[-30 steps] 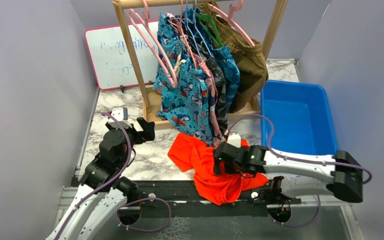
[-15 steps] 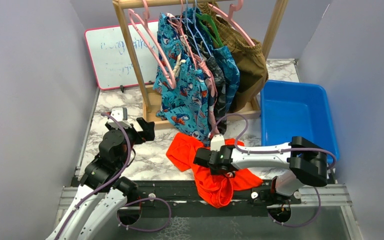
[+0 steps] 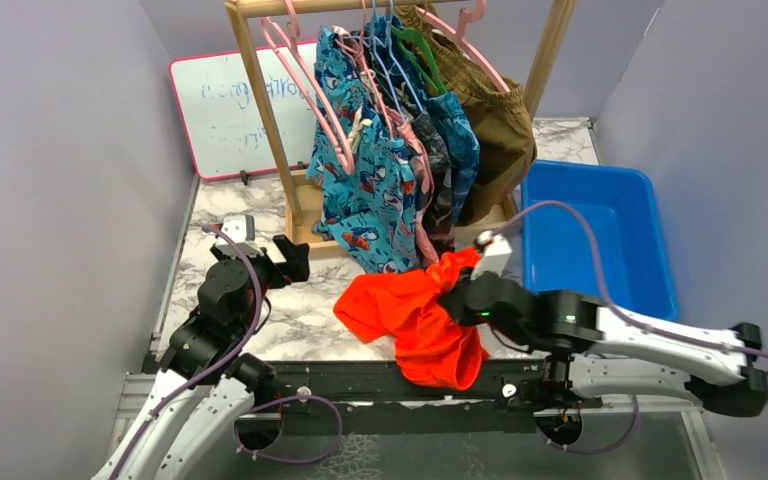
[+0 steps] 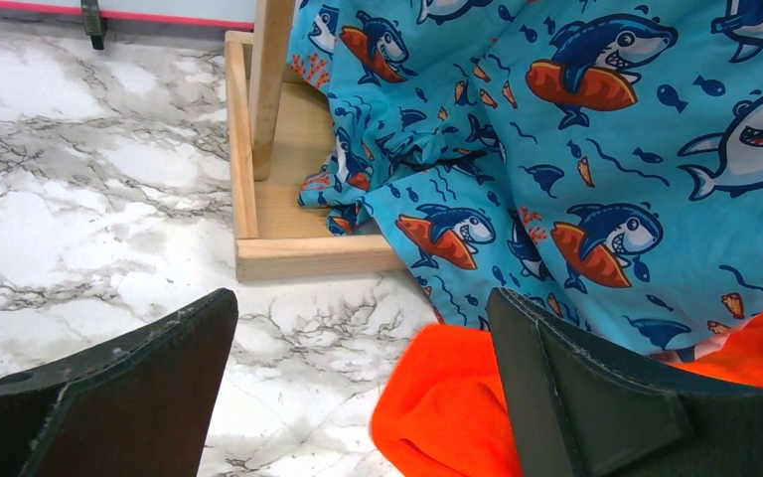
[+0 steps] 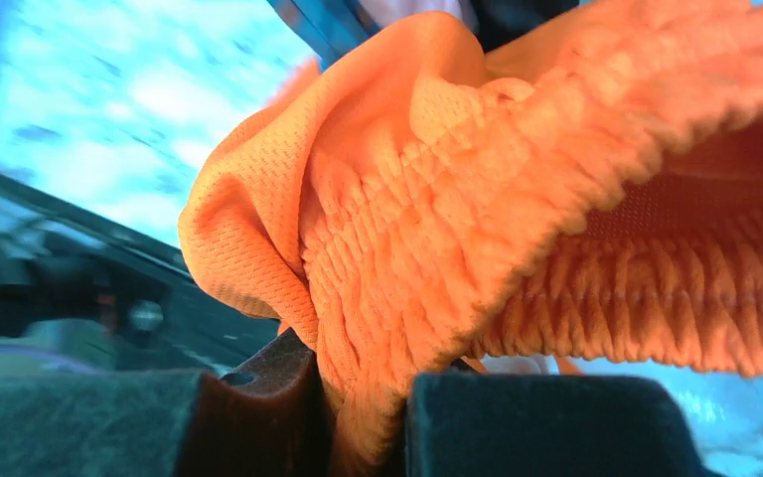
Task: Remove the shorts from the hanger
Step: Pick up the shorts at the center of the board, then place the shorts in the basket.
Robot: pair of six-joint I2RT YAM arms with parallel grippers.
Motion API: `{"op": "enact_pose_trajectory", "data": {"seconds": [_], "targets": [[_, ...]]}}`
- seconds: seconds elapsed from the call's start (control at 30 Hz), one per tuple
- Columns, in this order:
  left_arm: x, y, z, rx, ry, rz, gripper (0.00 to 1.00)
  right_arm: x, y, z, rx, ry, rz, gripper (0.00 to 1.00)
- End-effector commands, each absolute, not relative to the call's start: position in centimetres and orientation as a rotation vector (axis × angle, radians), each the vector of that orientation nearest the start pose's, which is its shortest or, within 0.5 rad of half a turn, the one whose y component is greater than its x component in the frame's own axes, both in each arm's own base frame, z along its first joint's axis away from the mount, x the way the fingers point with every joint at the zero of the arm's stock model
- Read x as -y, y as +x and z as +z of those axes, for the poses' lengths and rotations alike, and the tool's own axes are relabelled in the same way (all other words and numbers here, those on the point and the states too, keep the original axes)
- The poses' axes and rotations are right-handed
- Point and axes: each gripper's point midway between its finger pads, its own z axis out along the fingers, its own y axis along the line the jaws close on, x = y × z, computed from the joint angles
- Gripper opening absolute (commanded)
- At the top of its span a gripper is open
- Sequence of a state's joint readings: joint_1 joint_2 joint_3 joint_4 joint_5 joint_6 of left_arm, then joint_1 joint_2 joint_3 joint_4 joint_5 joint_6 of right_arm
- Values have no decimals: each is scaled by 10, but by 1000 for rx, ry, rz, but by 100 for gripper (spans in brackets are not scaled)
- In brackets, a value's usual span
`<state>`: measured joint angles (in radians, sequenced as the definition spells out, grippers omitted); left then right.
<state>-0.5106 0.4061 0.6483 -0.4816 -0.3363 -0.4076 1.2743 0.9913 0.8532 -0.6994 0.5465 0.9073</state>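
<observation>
The plain orange shorts (image 3: 410,315) lie bunched at the table's front, one end lifted off the marble. My right gripper (image 3: 457,293) is shut on their elastic waistband (image 5: 477,179), and the fabric is pinched between the two pads at the right gripper (image 5: 363,407). Blue shark-print shorts (image 3: 370,190) and several darker pairs hang on hangers from the wooden rack (image 3: 260,110). An empty pink hanger (image 3: 305,95) hangs at the rack's left. My left gripper (image 3: 295,258) stands open and empty near the rack's base, with the orange shorts (image 4: 447,407) and the shark print (image 4: 576,149) just beyond it.
A blue bin (image 3: 600,230) stands at the right of the table. A whiteboard (image 3: 225,100) leans at the back left. Brown shorts (image 3: 490,120) hang at the rack's right end. The rack's wooden base frame (image 4: 248,199) sits ahead of my left gripper.
My right gripper has closed on the orange shorts and moved up and to the right with them, pulling one end off the table. The left arm has not moved.
</observation>
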Motion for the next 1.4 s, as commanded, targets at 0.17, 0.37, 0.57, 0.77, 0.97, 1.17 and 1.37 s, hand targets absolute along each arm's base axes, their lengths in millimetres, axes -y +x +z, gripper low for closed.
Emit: {"op": "enact_pose_trajectory", "data": {"seconds": [0.17,0.37,0.57,0.77,0.97,1.17,1.37], "targets": [[76,222,245,-1795,-145,-361,99,-173,159,315,-1891,10,658,1],[76,222,244,-1796,-145,-359,99,-129,173,369,-1760,99,541,1],[76,222,244,-1798,-147,-358,99,-103,191,406,-1677,172,299,1],[77,223,242,-1806,-142,-359,99,-91,210,443,-1555,219,-77,1],[78,223,242,-1810,-140,-362,99,-88,214,459,-1533,212,-78,1],[81,224,239,-1823,-129,-365,99,-102,240,446,-1491,93,-208,1],[79,224,240,-1818,-136,-364,99,-80,315,368,-1797,106,-256,1]]}}
